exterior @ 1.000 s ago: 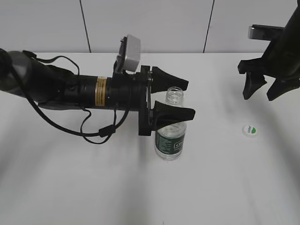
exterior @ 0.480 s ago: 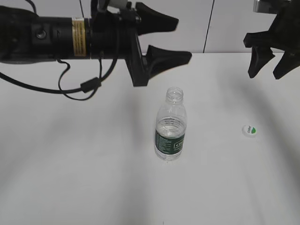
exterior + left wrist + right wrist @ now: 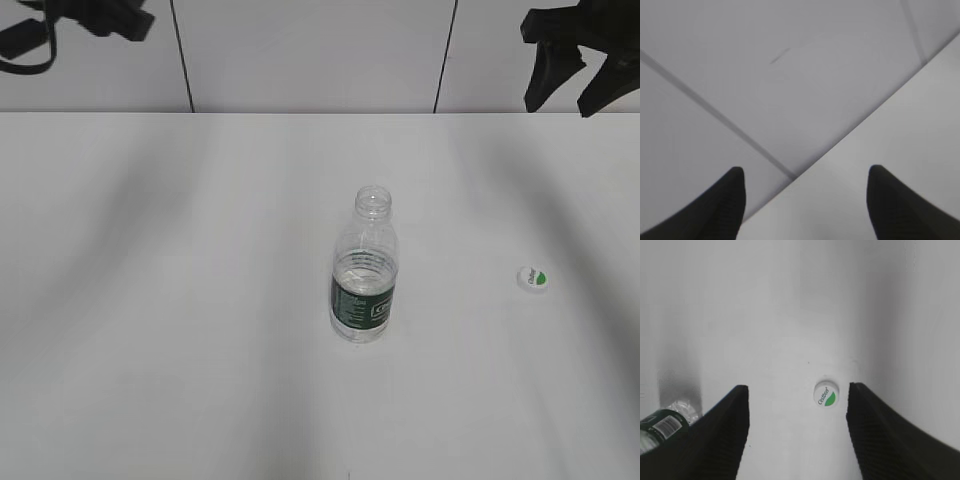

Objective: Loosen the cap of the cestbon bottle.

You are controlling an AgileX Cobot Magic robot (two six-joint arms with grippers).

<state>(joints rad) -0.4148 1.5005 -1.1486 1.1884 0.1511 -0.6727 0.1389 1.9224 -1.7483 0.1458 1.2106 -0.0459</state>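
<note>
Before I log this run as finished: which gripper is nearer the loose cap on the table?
Right. The right gripper hangs open above the cap, which shows between its fingers in the wrist view. The left gripper is off at the far top-left, facing the wall.

Clear glossy plastic bottle (image 3: 364, 270), smooth white cap (image 3: 826, 393), seemingly matt table (image 3: 180, 300).

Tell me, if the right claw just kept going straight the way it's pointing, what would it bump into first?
Probably the white cap. In the wrist view it lies on the table between the open fingers of the right claw, slightly right of centre. The bottle sits off to the left. Depth is hard to judge.
</note>
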